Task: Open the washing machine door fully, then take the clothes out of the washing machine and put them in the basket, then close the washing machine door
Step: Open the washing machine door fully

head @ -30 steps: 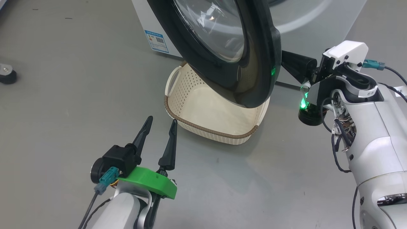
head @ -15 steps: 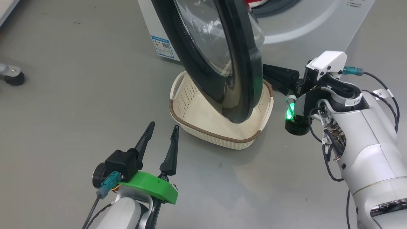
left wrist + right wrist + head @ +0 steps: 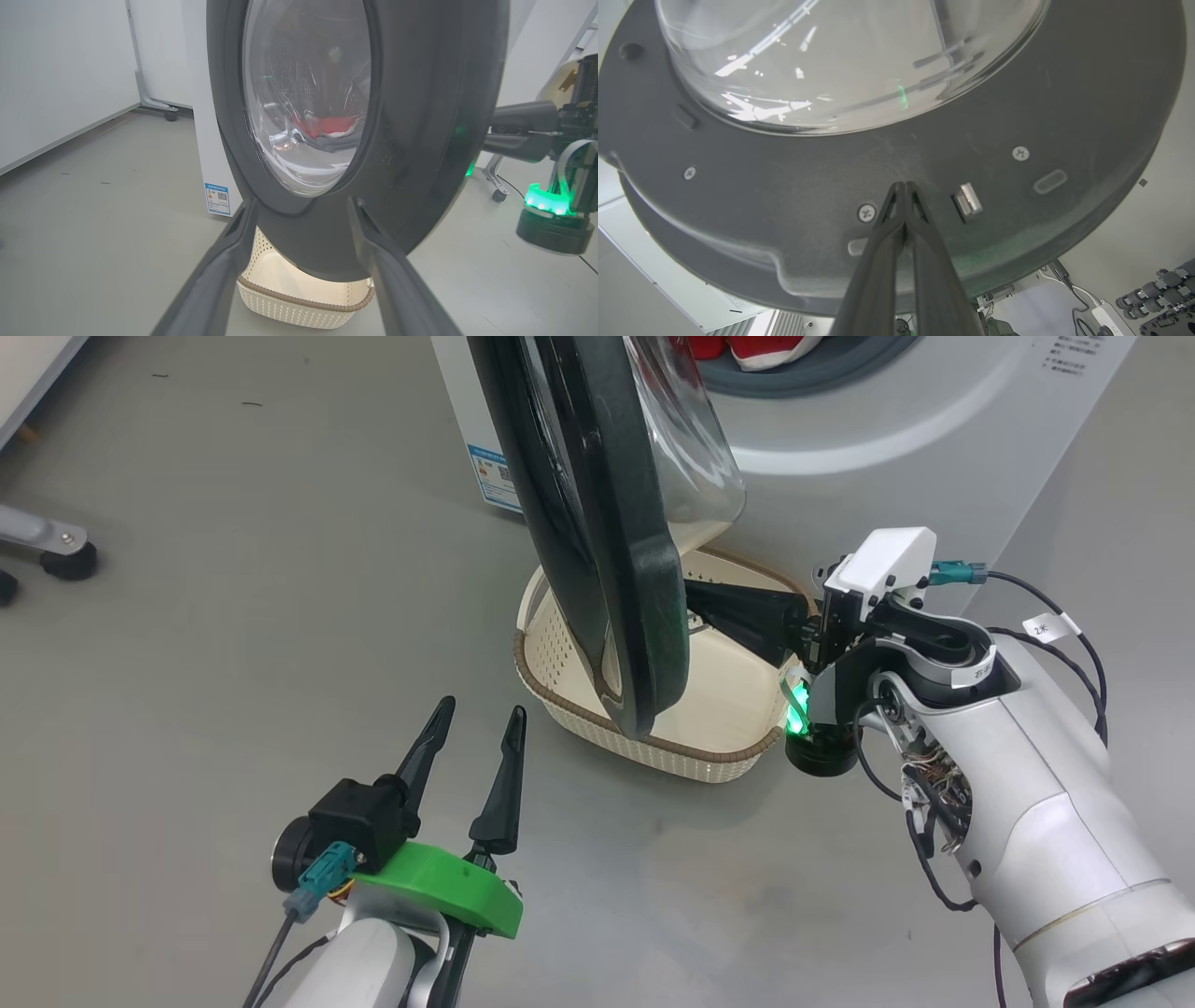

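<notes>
The washing machine door (image 3: 621,569) stands nearly edge-on over the basket (image 3: 653,749), its glass bowl (image 3: 695,467) facing the white washing machine (image 3: 887,439). Red clothes (image 3: 752,347) lie in the machine's mouth and show through the glass as clothes (image 3: 327,126). My right gripper (image 3: 709,605) is shut, and its tips (image 3: 903,185) touch the door's inner face (image 3: 784,196) beside a metal latch (image 3: 969,200). My left gripper (image 3: 477,709) hangs open over the floor, left of the basket, and holds nothing. In its wrist view the left gripper (image 3: 301,205) frames the door's outer face (image 3: 420,140).
A blue label (image 3: 490,476) marks the machine's left side. A wheeled stand foot (image 3: 65,555) sits on the grey floor at far left. The basket (image 3: 299,303) lies directly under the door's lower rim. Cables and a power strip (image 3: 1106,312) show at the lower right of the right wrist view.
The door has swung further open, from angled to nearly edge-on, with my shut right gripper following against its inner side. The head view has shifted. My left gripper stays put.
</notes>
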### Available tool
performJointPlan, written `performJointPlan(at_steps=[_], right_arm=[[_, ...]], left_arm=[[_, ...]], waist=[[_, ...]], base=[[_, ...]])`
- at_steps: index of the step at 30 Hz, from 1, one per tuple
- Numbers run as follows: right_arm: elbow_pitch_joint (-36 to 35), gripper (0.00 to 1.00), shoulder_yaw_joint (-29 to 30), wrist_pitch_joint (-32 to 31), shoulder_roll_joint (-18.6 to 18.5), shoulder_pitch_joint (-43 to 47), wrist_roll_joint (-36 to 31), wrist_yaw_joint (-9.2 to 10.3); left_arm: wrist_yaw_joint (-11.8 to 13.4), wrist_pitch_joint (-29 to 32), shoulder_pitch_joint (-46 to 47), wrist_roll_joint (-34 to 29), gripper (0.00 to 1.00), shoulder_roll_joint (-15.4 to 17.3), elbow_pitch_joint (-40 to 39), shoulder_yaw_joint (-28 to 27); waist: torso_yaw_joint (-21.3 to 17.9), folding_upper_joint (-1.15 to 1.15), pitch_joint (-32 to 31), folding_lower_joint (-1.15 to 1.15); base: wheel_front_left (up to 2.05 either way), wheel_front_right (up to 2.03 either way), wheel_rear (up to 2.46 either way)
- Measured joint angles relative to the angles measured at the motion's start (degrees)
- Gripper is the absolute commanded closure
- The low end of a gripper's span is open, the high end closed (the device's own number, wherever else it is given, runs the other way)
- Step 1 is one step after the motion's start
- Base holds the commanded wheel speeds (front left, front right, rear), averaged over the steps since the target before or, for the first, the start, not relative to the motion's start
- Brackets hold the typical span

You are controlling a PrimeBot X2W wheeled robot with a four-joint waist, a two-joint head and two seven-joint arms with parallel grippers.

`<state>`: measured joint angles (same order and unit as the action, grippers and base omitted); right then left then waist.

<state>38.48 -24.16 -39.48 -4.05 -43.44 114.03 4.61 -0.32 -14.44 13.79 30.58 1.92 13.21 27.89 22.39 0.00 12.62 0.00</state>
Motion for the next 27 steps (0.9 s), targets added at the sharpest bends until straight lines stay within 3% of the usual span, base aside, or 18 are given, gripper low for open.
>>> performJointPlan(at_steps=[14, 23, 27], right_arm=[[-2.9, 1.0, -4.8, 4.0, 0.0, 0.5, 2.8, -0.29], [-2.4, 1.0, -6.7, 7.9, -0.4, 0.5, -5.4, -5.28], [-2.9, 1.0, -7.5, 11.3, -4.2, 1.5, -10.3, -9.22]], left_arm=[[0.0, 0.0, -0.8, -0.1, 0.0, 0.0, -0.2, -1.3], [0.1, 0.0, -1.0, -0.9, 0.0, 0.0, 0.0, -4.1], [0.1, 0.0, -1.6, -1.5, 0.0, 0.1, 0.3, -6.0]], waist=[[-0.2, 0.0, -0.3, 0.0], [-2.1, 0.0, -2.3, 0.0], [-3.9, 0.0, -3.9, 0.0]], base=[[0.0, 0.0, 0.0], [0.0, 0.0, 0.0], [0.0, 0.0, 0.0]])
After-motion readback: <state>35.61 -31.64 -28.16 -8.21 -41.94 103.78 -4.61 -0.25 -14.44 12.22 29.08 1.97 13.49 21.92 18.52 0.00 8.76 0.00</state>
